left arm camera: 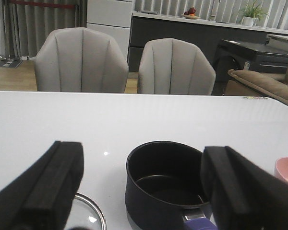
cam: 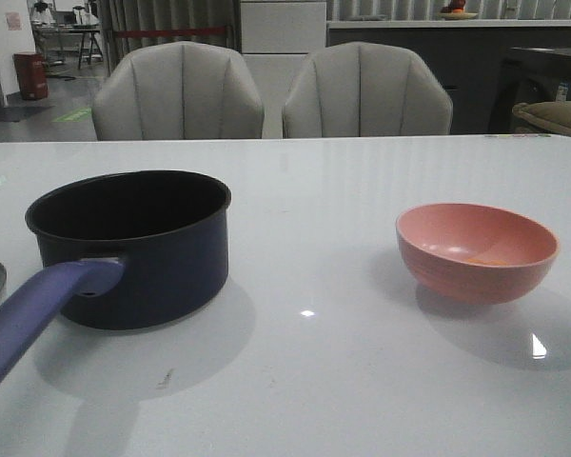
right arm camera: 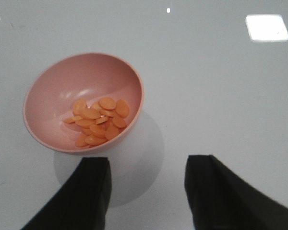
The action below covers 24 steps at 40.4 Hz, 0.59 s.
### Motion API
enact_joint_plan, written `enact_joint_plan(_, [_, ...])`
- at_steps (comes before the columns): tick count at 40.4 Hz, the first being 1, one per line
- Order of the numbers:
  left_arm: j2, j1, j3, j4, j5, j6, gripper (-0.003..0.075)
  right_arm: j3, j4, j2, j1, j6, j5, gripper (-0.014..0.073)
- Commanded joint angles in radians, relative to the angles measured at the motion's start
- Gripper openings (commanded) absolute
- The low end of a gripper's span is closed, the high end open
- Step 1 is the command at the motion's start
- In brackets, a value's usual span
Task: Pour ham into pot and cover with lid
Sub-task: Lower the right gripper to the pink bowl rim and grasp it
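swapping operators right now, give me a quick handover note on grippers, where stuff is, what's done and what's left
Left gripper: open, empty, above the pot.
Right gripper: open, empty, hovering near the pink bowl.
Ham: orange slices, all in the pink bowl, on the table's right side.
Pot: left side, empty, handle pointing toward the robot.
Lid: flat on the table just left of the pot, only its rim in view.
Done: nothing.
Left: grasp the bowl, pour the ham into the pot, put the lid on.
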<state>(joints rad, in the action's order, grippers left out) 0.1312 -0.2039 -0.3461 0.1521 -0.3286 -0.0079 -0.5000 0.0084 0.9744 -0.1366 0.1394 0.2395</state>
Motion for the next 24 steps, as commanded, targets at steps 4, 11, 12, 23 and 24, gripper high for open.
enact_joint_plan(4, [0.01,-0.005,-0.027,0.009,0.067,-0.002,0.0549,-0.187,0.017,0.227,0.007,-0.004,0.001,0.0475])
enact_joint_plan(11, [0.01,-0.005,-0.027,0.009,0.067,-0.002,0.0549,-0.367,0.018,0.437,0.007,-0.007,0.131,0.0475])
enact_joint_plan(12, [0.01,-0.005,-0.027,0.009,0.067,-0.002,0.0549,-0.391,0.018,0.465,0.007,-0.007,0.142,0.0475])
enact_joint_plan(23, [0.01,-0.005,-0.027,0.009,0.067,-0.002,0.0549,-0.572,0.04,0.681,-0.002,-0.015,0.214,0.0475])
enact_joint_plan(24, [0.01,-0.005,-0.027,0.009,0.067,-0.002,0.0549,-0.585,0.04,0.698,-0.001,-0.015,0.216,0.0473])
